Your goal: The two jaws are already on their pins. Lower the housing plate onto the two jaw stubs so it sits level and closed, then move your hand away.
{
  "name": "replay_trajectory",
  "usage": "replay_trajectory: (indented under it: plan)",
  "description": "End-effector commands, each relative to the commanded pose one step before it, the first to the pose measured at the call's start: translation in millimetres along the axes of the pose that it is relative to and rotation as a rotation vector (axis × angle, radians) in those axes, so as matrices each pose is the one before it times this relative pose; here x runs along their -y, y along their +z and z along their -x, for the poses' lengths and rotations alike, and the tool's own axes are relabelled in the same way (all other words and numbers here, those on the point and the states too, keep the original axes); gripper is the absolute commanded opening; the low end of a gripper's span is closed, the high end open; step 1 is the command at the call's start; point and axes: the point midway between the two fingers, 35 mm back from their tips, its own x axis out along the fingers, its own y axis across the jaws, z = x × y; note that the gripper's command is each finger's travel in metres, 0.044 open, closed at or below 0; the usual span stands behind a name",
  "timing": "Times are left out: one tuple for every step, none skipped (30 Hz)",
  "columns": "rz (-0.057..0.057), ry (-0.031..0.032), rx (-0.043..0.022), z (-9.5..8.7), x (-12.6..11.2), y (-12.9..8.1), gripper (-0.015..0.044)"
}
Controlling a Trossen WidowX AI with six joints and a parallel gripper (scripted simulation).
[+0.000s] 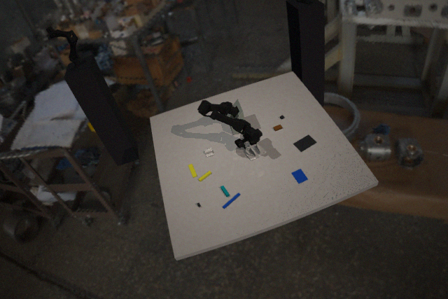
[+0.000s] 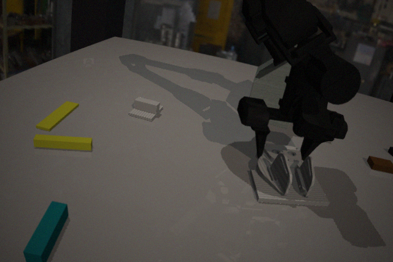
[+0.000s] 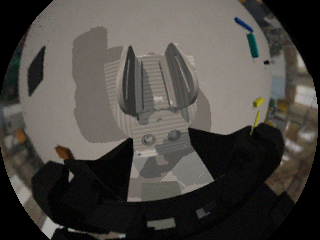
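Observation:
My gripper (image 2: 282, 157) (image 3: 160, 135) is shut on the housing plate (image 2: 284, 152) (image 3: 161, 142), a pale piece with two round holes, spanning the space between the fingertips. The plate looks roughly level, low over the rear of the two jaws. The left jaw (image 3: 128, 82) and right jaw (image 3: 182, 82) in the wrist view are grey, upright curved pieces, side by side with a gap between them. Below them a pale ribbed base plate (image 2: 291, 200) (image 3: 111, 75) lies on the table. The stubs are hidden, so contact of the plate with them cannot be told.
A small white ribbed piece (image 1: 208, 152) (image 2: 146, 105) stands apart. Two yellow bars, a teal bar (image 1: 225, 191) (image 2: 47, 232), a blue strip (image 1: 231, 200), a blue square (image 1: 299, 176), a dark rectangle (image 1: 304, 143) and an orange-brown block (image 1: 277, 127) (image 2: 379, 164) lie around.

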Motion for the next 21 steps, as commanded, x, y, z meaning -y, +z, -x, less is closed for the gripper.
replay_trajectory:
  plan:
    - [0.0019,-0.00044,0.0029,-0.6,0.12,0.99,0.0351]
    - [0.0,0.0,0.0,0.0,0.0,0.0,0.0351]
    - [0.0,0.0,0.0,0.0,0.0,0.0,0.0351]
    - [0.0,0.0,0.0,0.0,0.0,0.0,0.0351]
    - [0.0,-0.00001,0.0,-0.12,0.0,0.0,0.0351]
    - [0.0,-0.00002,-0.00001,-0.37,0.0,-0.01,0.0351]
    - [0.0,-0.00003,-0.00002,-0.61,0.01,-0.01,0.0351]
    - [0.0,-0.00003,-0.00002,-0.61,0.01,-0.01,0.0351]
    - [0.0,-0.00002,-0.00001,-0.36,0.0,-0.01,0.0351]
    - [0.0,-0.00001,0.0,-0.12,0.0,0.0,0.0351]
    - [0.0,0.0,0.0,0.0,0.0,0.0,0.0351]
    - [0.0,0.0,0.0,0.0,0.0,0.0,0.0351]
    - [0.0,0.0,0.0,0.0,0.0,0.0,0.0351]
    - [0.0,0.0,0.0,0.0,0.0,0.0,0.0351]
    - [0.0,0.0,0.0,0.0,0.0,0.0,0.0351]
    - [0.0,0.0,0.0,0.0,0.0,0.0,0.0351]
    - [0.0,0.0,0.0,0.0,0.0,0.0,0.0351]
    - [0.0,0.0,0.0,0.0,0.0,0.0,0.0351]
    - [0.0,0.0,0.0,0.0,0.0,0.0,0.0351]
    - [0.0,0.0,0.0,0.0,0.0,0.0,0.0351]
    - [0.0,0.0,0.0,0.0,0.0,0.0,0.0351]
